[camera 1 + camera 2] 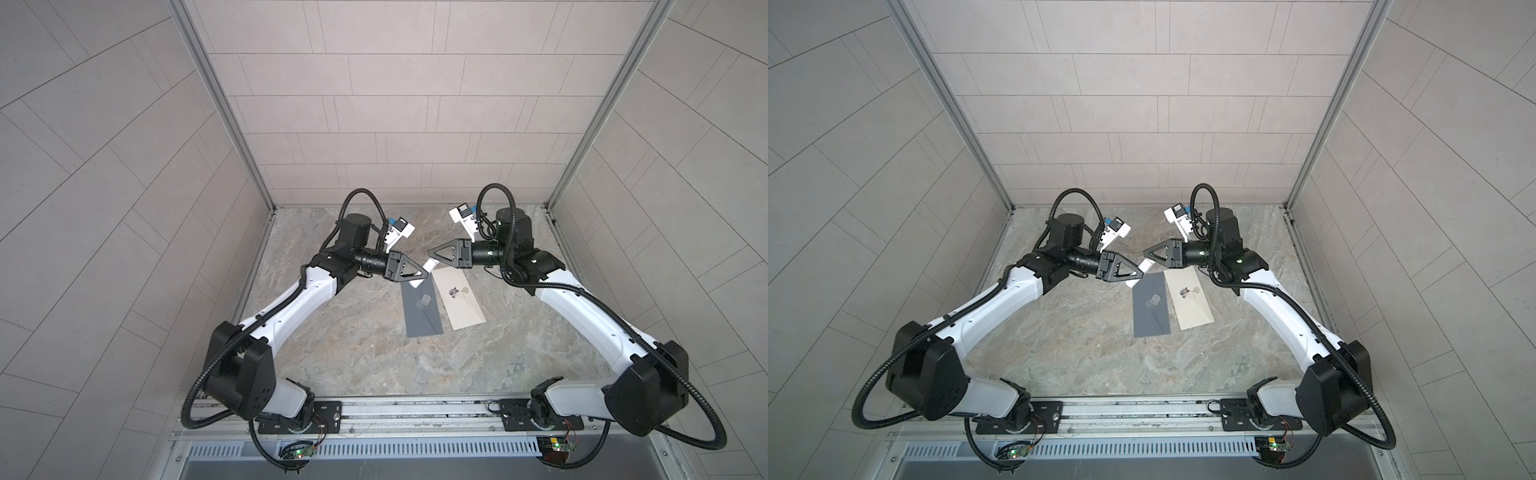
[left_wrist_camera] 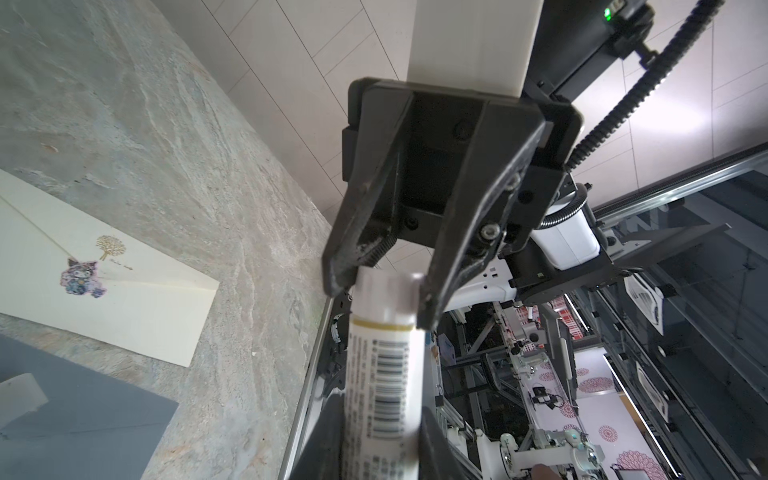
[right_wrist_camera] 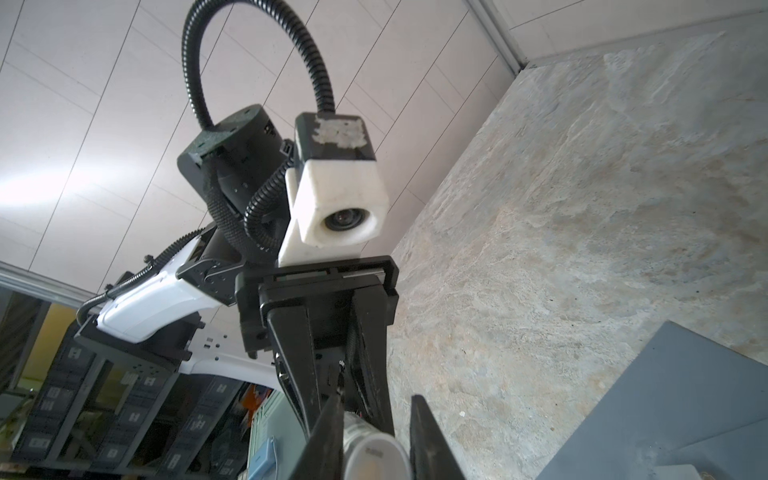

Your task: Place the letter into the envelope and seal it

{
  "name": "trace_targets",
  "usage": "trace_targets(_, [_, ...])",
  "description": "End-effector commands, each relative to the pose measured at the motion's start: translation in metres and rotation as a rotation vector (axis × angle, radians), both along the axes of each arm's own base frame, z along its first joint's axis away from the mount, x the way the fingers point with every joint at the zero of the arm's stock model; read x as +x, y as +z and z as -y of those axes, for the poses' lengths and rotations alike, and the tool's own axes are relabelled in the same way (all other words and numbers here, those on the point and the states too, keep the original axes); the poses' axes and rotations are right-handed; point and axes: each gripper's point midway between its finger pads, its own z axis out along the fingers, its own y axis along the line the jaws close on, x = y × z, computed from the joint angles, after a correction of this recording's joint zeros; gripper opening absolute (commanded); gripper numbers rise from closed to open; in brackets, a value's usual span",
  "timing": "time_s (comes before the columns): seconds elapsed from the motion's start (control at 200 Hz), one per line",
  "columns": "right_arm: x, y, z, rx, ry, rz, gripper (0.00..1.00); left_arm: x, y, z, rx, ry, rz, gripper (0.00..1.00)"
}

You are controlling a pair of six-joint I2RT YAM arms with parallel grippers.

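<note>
In both top views the left gripper (image 1: pixel 424 276) and right gripper (image 1: pixel 430 252) meet above the grey-veined marble tabletop (image 1: pixel 374 361). Each is clamped on one end of a white cylindrical glue stick (image 1: pixel 416 284). Below them a cream paper envelope with a cartoon sticker (image 1: pixel 463 311) lies flat, just beside a grey creased paper rectangle (image 1: pixel 419 320).

In the left wrist view, the right gripper's jaws pinch the stick's cap end.

In the right wrist view, narrow jaws grip that cap.

Centre frame: a sheet (image 1: pixel 422 309) lies just left of an envelope (image 1: pixel 459 301) on the table (image 1: pixel 353 353), a glue stick (image 1: pixel 415 284) above their upper ends.
</note>
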Motion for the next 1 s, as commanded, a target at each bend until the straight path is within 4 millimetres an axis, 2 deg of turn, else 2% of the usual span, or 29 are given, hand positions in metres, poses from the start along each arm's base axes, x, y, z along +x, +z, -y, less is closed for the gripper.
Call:
trace_targets(0.0, [-0.052, -0.022, -0.001, -0.046, 0.213, -0.065, 0.0, 0.018, 0.034, -0.012, -0.042, 0.089, 0.122, 0.0])
trace_targets(0.055, [-0.051, -0.02, 0.0, -0.051, 0.206, -0.063, 0.01, 0.018, 0.028, -0.014, 0.0, 0.102, 0.125, 0.0])
trace_targets(0.14, [-0.037, -0.015, 0.004, -0.076, 0.121, -0.068, 0.3, 0.022, 0.005, -0.02, 0.149, 0.155, 0.166, 0.0])
trace_targets(0.25, [-0.003, -0.005, 0.01, -0.06, -0.082, -0.088, 0.44, 0.03, -0.023, -0.026, 0.34, 0.22, 0.254, 0.0])
trace_targets(0.315, [0.018, 0.001, 0.016, -0.039, -0.212, -0.091, 0.45, 0.035, -0.036, -0.027, 0.419, 0.258, 0.302, 0.0])
trace_targets(0.415, [0.043, -0.002, 0.026, -0.014, -0.379, -0.135, 0.47, 0.041, -0.05, -0.026, 0.507, 0.305, 0.362, 0.0])
trace_targets(0.555, [0.06, -0.021, 0.022, -0.011, -0.456, -0.212, 0.48, 0.044, -0.052, -0.019, 0.538, 0.354, 0.429, 0.0])
trace_targets(0.736, [0.062, -0.06, 0.014, -0.123, -0.486, -0.272, 0.48, 0.049, -0.047, -0.018, 0.52, 0.401, 0.446, 0.0])
trace_targets(0.996, [0.052, -0.073, 0.002, -0.107, -0.431, -0.324, 0.48, 0.051, -0.045, -0.017, 0.515, 0.411, 0.461, 0.0])
